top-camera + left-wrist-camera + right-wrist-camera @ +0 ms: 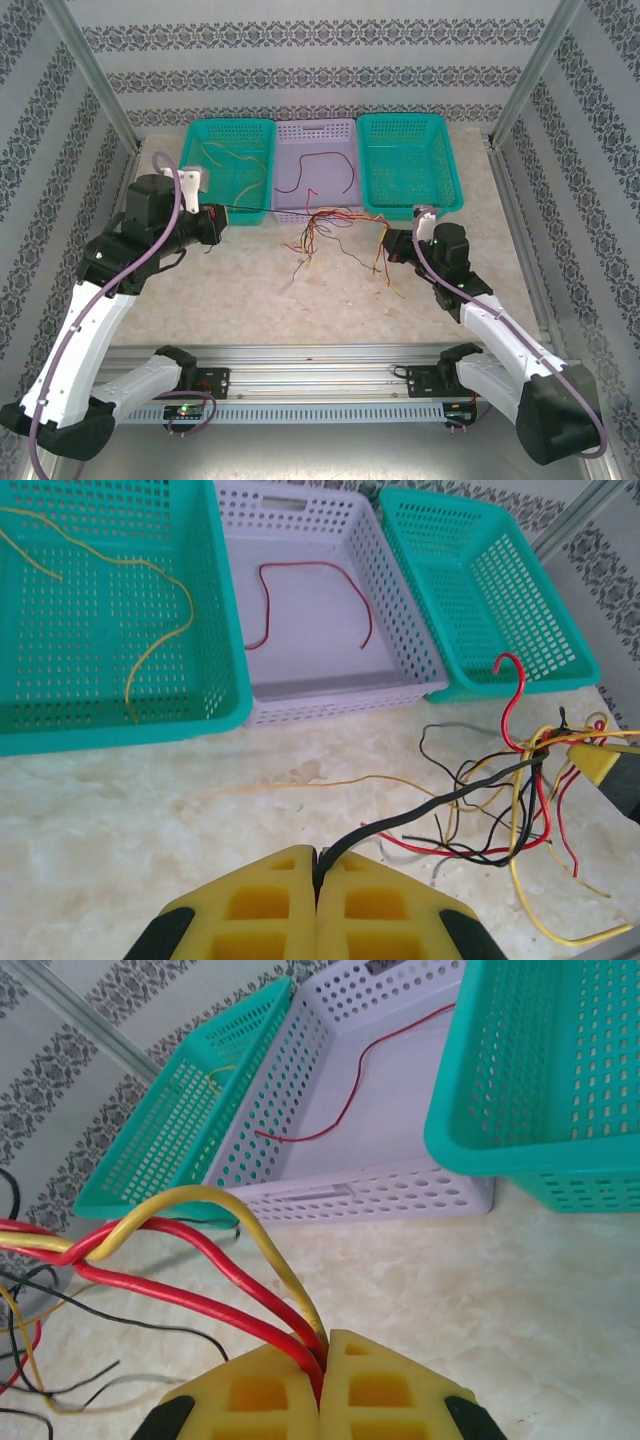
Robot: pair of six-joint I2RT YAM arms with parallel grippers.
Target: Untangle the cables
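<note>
Cables [322, 222], thin yellow/red/black wires tangled mid-frame, my L gripper [318, 858] pinching black strand, R gripper [322, 1348] pinching red+yellow strands

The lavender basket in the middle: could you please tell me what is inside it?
One red cable lies loose in the lavender basket; nothing else shows. Its near wall hides the floor's nearest edge.

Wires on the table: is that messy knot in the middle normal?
The cables are the odd spot: red, yellow and black strands snarled together before the lilac basket. The left claw pinches a black strand, the right claw red and yellow ones.
</note>
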